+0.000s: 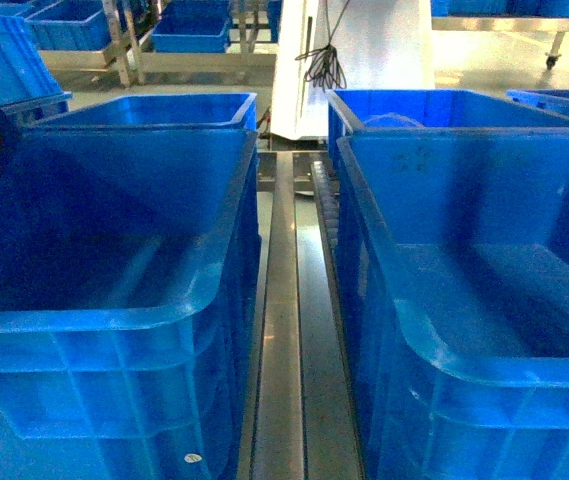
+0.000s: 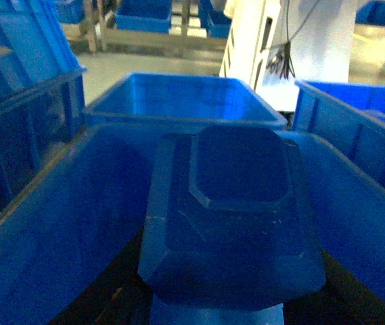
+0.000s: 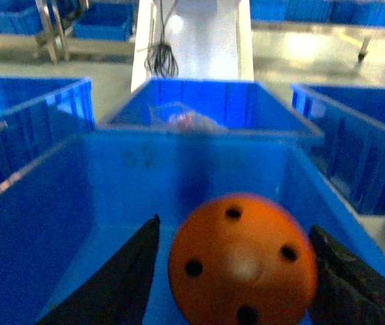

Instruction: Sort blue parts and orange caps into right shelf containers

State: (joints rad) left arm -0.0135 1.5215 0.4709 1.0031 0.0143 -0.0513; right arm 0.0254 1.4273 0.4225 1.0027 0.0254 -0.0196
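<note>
Seemingly the sorting is only beginning: in the head view the near left bin [image 1: 114, 300] and the near right bin [image 1: 484, 300] both look empty, and only a bit of the left gripper and its blue part can be seen there, at the left edge. From the left wrist, a dark blue part [image 2: 236, 217] sits between the left gripper [image 2: 233, 298] fingers above the near left bin, though the fingers are mostly cut off, so a firm hold is only my judgement. From the right wrist, the right gripper [image 3: 236, 271] has its dark fingers on both sides of an orange cap with dark spots above the right bin, contact unclear; the far bin [image 3: 206, 108] holds something blurred.
</note>
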